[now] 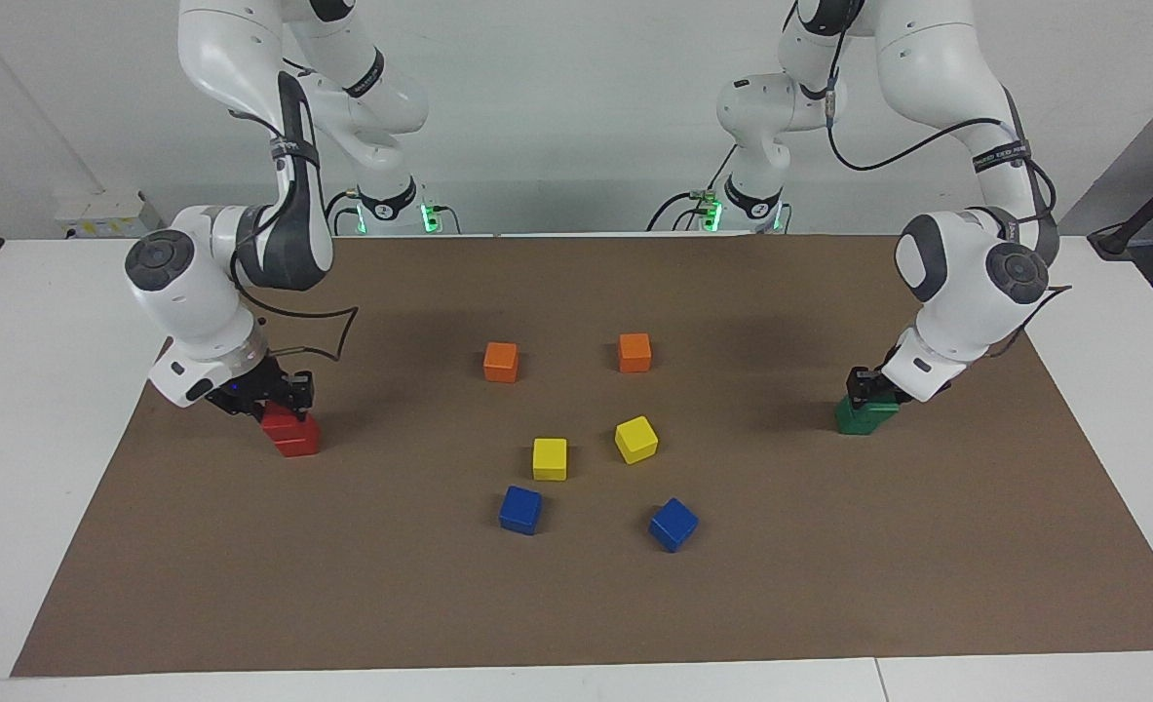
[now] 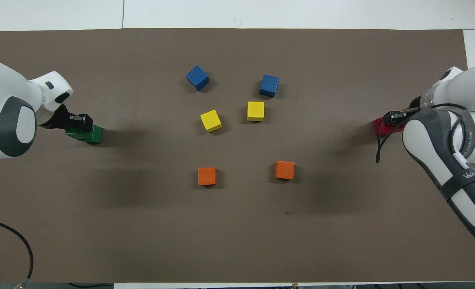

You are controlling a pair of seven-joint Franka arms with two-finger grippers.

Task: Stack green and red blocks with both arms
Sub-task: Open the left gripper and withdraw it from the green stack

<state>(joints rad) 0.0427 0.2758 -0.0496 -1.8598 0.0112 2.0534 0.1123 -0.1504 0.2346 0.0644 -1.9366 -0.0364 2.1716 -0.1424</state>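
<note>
A: Facing view first; the right gripper [image 1: 279, 398] sits on the top red block [image 1: 281, 421], which rests on the lower red block [image 1: 296, 441] toward the right arm's end of the counter [image 1: 11, 409]; its fingers are clamped on that top cube. The top cube sits askew on the one below (overhanging toward the arm); if the gripper lets go or drags on lifting, I judge it could tip off.

B: And the left gripper [image 1: 871, 385]?

A: Closed on the top green block [image 1: 876, 403], set on the lower green block [image 1: 857, 419] at the left arm's end; same worry, since the 2 cubes look offset.

B: Overhead view?

A: The left gripper [image 2: 78, 120] covers the green stack [image 2: 88, 135]; the right gripper [image 2: 394, 117] and its cable hide most of the red stack [image 2: 382, 127]; a cable snag could nudge it.

B: Materials?

A: Small plain cubes with hard, smooth, matt faces and crisp edges (slippery on each other, I'd guess); the brown mat [image 2: 237, 233] is flat and dull. 2 orange [image 2: 207, 176], 2 yellow [image 2: 255, 111] and 2 blue cubes [image 2: 197, 78] lie mid-mat, well apart from both stacks.
</note>
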